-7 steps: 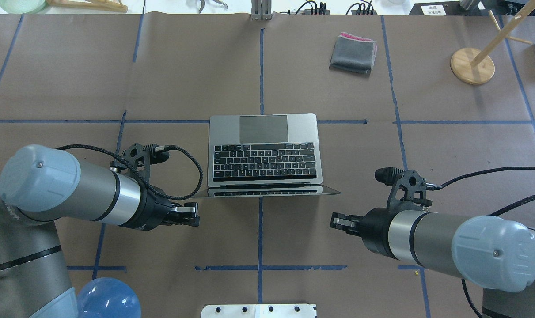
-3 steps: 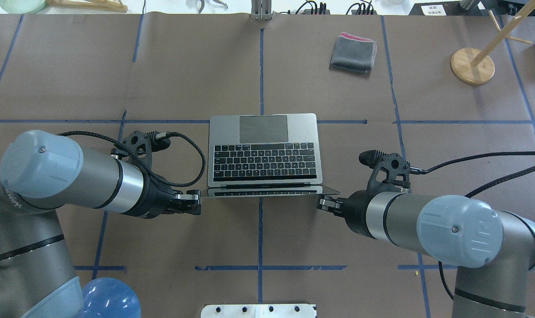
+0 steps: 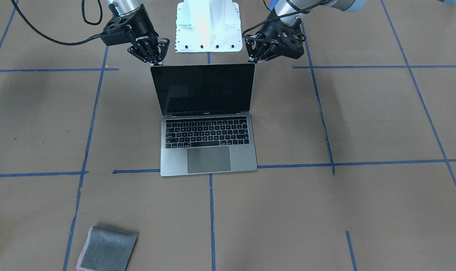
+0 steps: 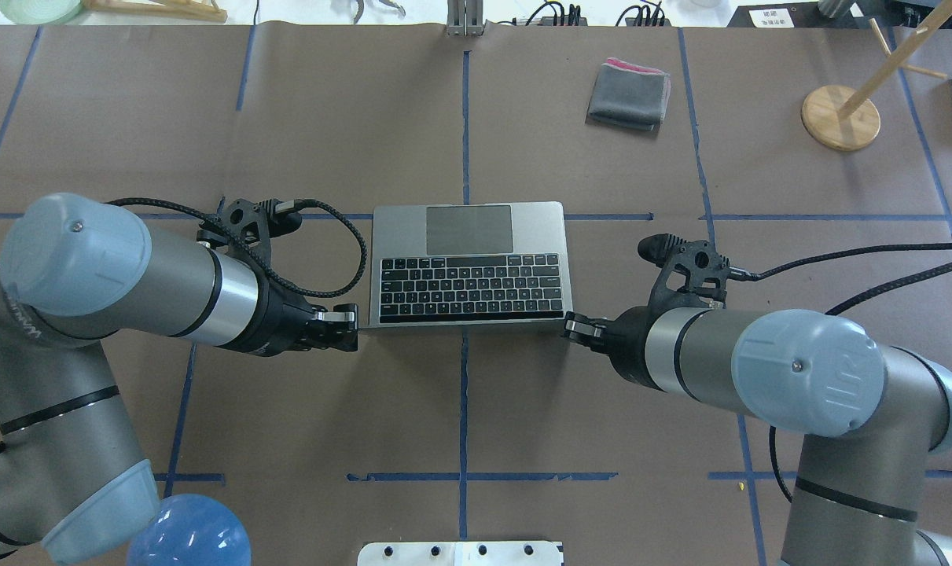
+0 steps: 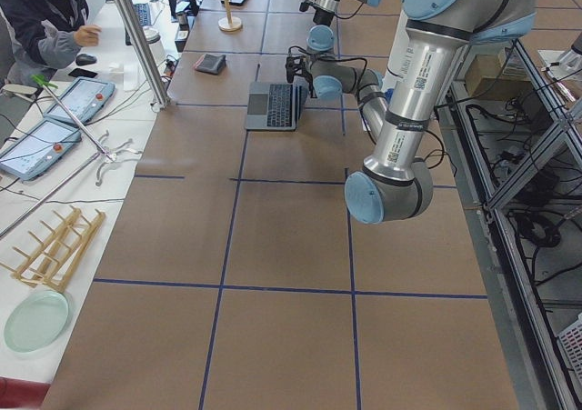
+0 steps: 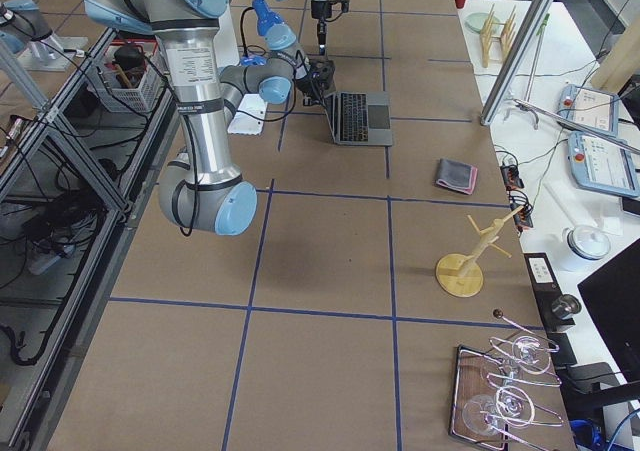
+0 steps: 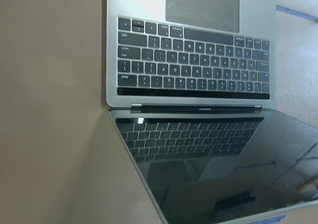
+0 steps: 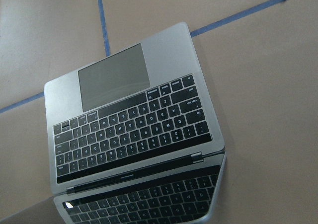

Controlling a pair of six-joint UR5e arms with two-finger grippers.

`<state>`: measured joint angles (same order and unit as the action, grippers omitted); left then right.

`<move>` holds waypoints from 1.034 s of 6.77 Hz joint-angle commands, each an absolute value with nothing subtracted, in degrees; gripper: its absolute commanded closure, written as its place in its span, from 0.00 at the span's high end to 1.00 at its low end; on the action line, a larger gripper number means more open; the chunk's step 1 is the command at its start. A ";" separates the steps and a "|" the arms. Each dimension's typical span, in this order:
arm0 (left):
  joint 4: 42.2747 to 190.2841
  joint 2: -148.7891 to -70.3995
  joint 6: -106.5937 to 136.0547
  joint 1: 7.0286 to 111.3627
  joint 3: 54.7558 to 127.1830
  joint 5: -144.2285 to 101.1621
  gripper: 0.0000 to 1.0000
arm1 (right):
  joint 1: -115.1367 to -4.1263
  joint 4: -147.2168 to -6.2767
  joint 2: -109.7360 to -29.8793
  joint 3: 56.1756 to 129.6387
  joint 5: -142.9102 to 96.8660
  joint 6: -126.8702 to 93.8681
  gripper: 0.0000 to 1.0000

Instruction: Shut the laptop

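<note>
The silver-grey laptop (image 4: 468, 259) stands open at the table's middle, keyboard and trackpad facing away from me. Its black screen (image 3: 203, 88) is about upright. My left gripper (image 4: 351, 324) is at the lid's top left corner and looks shut, with its fingertips against the lid's back edge; in the front-facing view it (image 3: 251, 59) is at the right. My right gripper (image 4: 571, 325) looks shut at the lid's top right corner; in the front-facing view it (image 3: 157, 61) is at the left. Both wrist views show the keyboard (image 7: 194, 60) (image 8: 134, 129) and the screen below it.
A small grey folded cloth (image 4: 629, 94) lies far right of the laptop. A wooden stand (image 4: 839, 118) is at the far right. The white robot base plate (image 4: 460, 553) sits at the near edge. Blue tape lines cross the brown table.
Both grippers have moved forward and inward to the lid's top corners. The lid, which leaned back toward me, now stands about upright.
</note>
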<state>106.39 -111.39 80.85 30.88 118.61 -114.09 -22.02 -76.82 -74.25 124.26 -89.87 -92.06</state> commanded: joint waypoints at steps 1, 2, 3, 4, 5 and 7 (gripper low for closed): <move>106.26 -112.94 80.77 32.43 116.72 -114.17 0.00 | -25.92 -76.90 -71.02 120.07 -93.07 -91.93 0.00; 105.04 -114.07 80.77 33.74 116.28 -114.26 0.00 | -27.32 -77.17 -70.84 119.88 -93.69 -91.85 0.00; 103.20 -116.34 80.68 34.62 114.97 -114.34 0.00 | -29.07 -79.00 -69.27 119.19 -94.65 -91.41 0.00; 103.18 -116.98 80.68 35.06 113.66 -114.35 0.00 | -30.05 -81.36 -66.39 117.18 -94.92 -90.80 0.00; 103.18 -117.85 80.68 35.59 112.25 -114.26 0.00 | -30.84 -81.47 -65.31 115.33 -95.01 -90.53 0.00; 103.18 -120.75 79.81 36.03 107.51 -114.17 0.00 | -31.81 -81.30 -63.29 111.38 -95.01 -89.31 0.00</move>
